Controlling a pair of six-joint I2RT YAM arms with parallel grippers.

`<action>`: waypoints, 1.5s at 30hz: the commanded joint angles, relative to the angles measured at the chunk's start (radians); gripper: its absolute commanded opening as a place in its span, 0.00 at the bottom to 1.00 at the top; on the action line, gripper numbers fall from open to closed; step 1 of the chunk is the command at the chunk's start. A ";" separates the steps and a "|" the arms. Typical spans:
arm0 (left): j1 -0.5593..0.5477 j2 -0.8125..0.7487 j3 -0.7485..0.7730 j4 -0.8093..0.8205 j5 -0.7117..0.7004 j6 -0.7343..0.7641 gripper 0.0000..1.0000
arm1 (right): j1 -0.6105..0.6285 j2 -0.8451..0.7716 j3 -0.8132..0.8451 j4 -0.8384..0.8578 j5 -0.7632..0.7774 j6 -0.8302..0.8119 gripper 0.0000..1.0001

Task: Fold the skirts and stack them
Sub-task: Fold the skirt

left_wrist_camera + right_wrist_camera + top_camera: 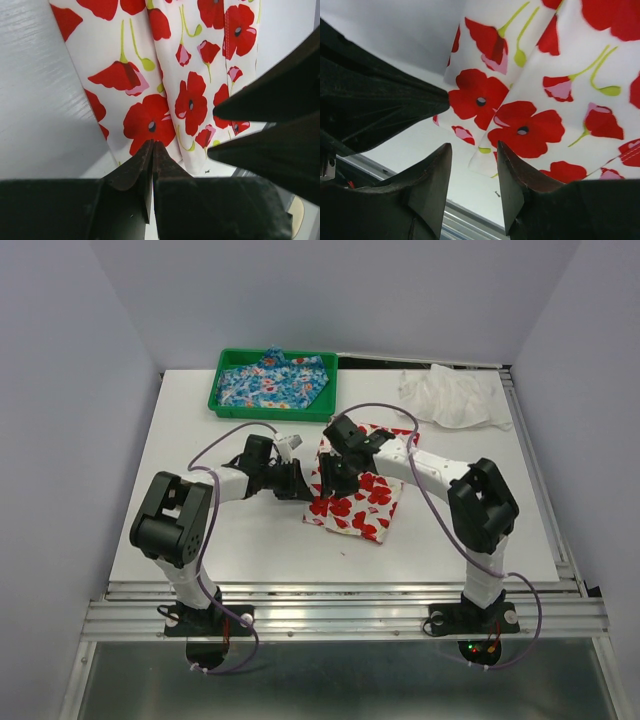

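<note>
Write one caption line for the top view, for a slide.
Left claw and right claw at the folded red-flowered skirt; blue skirt lies in green tray.

White table (200, 530) boxed by 3 pale lilac walls (400, 290); aluminium rail (340, 615) along near edge; light even, perhaps overhead.

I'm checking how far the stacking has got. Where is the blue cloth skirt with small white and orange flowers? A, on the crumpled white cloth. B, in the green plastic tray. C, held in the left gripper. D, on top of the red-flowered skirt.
B: the blue cloth skirt with small white and orange flowers lies inside the green plastic tray, apart from the white cloth skirt with big red flowers.
</note>
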 commanded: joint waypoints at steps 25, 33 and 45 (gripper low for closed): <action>-0.019 0.048 0.010 0.053 0.070 -0.056 0.06 | 0.058 0.077 0.007 -0.010 0.105 0.040 0.13; -0.019 0.108 0.022 0.030 0.021 -0.065 0.02 | 0.058 0.063 0.050 -0.024 0.125 0.023 0.01; -0.021 0.176 0.051 -0.005 -0.008 -0.073 0.00 | 0.049 0.082 0.151 -0.038 0.073 0.025 0.01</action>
